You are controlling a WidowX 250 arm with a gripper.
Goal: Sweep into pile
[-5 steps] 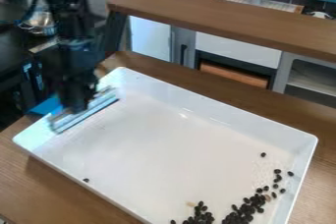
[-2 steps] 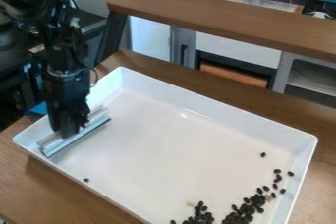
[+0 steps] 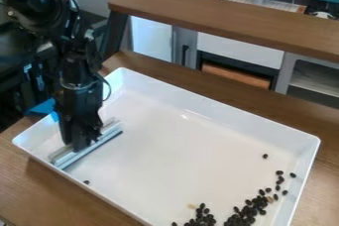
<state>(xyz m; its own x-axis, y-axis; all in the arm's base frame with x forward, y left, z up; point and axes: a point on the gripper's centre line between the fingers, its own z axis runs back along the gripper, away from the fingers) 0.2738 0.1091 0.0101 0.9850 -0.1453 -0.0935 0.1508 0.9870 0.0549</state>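
Gripper: [image 3: 84,145] grasping the sweeping bar [image 3: 89,149], which runs slantwise to either side of it, low in the tray.
Main pile: dark beans [image 3: 246,212] well apart from the gripper, toward the lower right of the view; bunched, I would say, but loosely.
Second clump: [image 3: 202,217] nearer the gripper than the main pile, beside it but not clearly joined.
Stragglers: one bean [image 3: 86,182] just below the gripper in the view, by the near wall; another [image 3: 265,156] well off to its right; a loose string [image 3: 279,179] leads from there down to the main pile.
Progress: perhaps more than half done (the bulk is gathered, the strays are the fiddly part); left are the lone beans and joining the two clumps.
Tray: [image 3: 232,117] its left wall stands close beside the gripper, and the bar's lower end is near the near wall, so a sweep that way could catch.
Open room: a wide stretch of white tray floor [image 3: 165,145] to the gripper's right, the likeliest lane for the next stroke.
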